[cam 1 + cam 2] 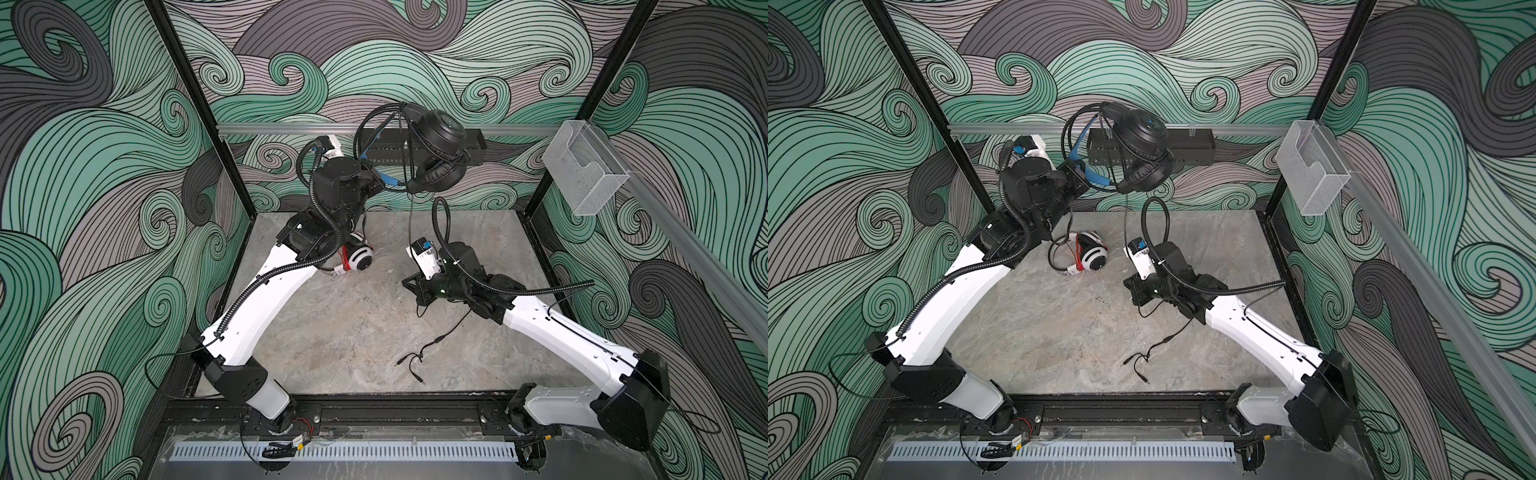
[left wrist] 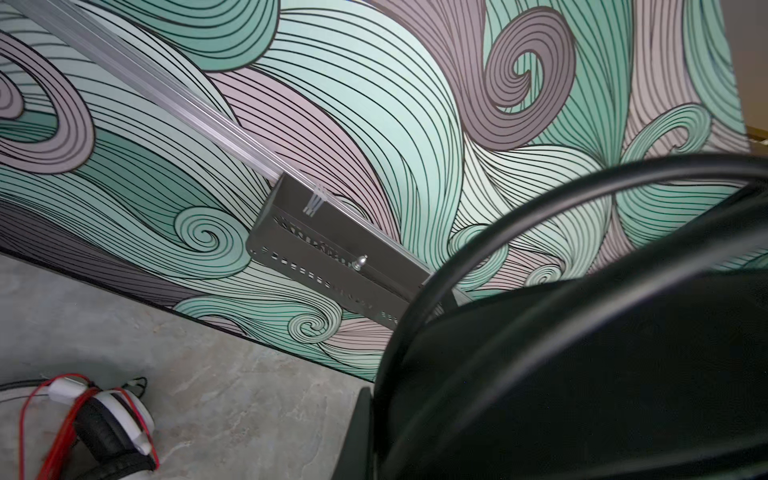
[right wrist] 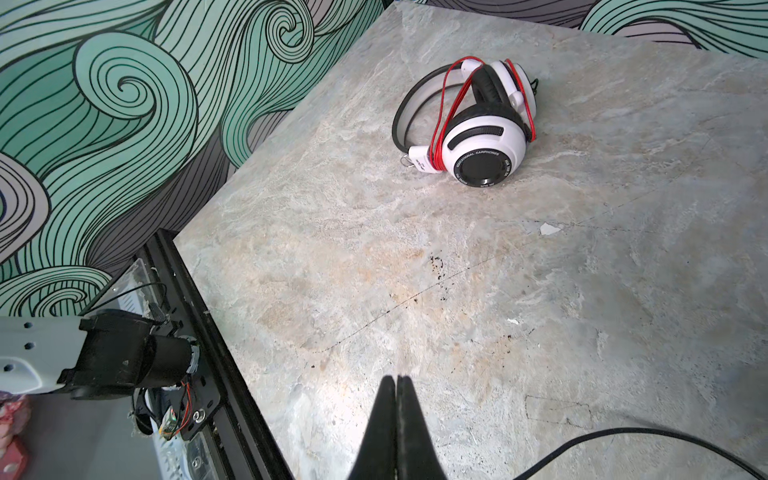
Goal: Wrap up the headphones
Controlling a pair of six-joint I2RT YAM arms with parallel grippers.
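Left gripper [image 1: 1080,169] jaws pinch the black headphones [image 1: 440,137] by the blue band [image 1: 1096,176], raised near the back wall [image 1: 291,50]. Right gripper [image 3: 397,380] jaws press together, empty. Hazard: the dangling black cable [image 1: 410,216] can snag the right arm [image 1: 561,336].

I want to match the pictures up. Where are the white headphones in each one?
Top view: white headphones left of centre, half hidden by the left arm.
Top view: left of centre, beside that arm.
Left wrist: cut off in a corner.
Right wrist: whole pair, nothing covering it.
Shared landmark: the grey marbled table.
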